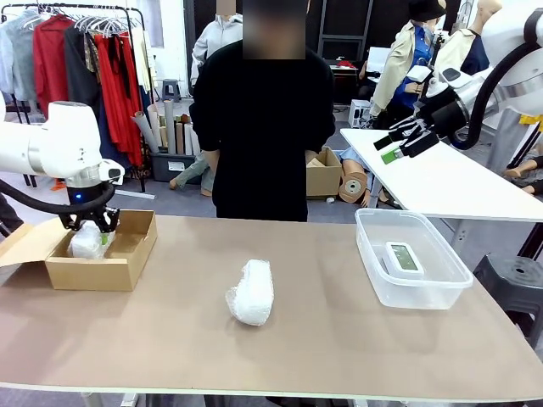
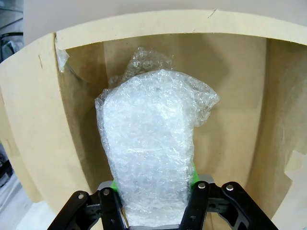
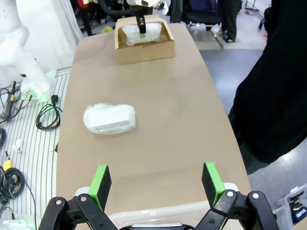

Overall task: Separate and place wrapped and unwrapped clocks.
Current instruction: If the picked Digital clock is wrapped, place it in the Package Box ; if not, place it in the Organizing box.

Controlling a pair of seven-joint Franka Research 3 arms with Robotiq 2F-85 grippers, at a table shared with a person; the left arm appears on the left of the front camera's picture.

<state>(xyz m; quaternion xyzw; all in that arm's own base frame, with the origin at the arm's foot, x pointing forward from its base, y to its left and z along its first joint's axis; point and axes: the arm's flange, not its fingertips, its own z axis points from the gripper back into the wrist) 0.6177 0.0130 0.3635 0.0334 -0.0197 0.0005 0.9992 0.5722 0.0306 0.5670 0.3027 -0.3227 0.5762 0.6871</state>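
Observation:
My left gripper [image 1: 91,239] is shut on a bubble-wrapped clock [image 2: 148,148], holding it down inside the open cardboard box [image 1: 127,263] at the table's left; its green fingers [image 2: 194,175] press the bundle's sides. A second wrapped clock [image 1: 251,292] lies on the brown table near the middle, also seen as a white bundle [image 3: 110,119] in the right wrist view. The unwrapped white clock [image 1: 404,257] with its grey-green screen lies in the clear plastic tub [image 1: 373,259] at the right. My right gripper [image 1: 399,144] hangs open and empty high above the tub.
A person in black [image 1: 260,127] stands at the far edge, hands behind the back. The box's flap [image 1: 25,242] sticks out to the left. A white table [image 1: 458,182] stands beyond the right side. Bare tabletop lies between the bundle and the tub.

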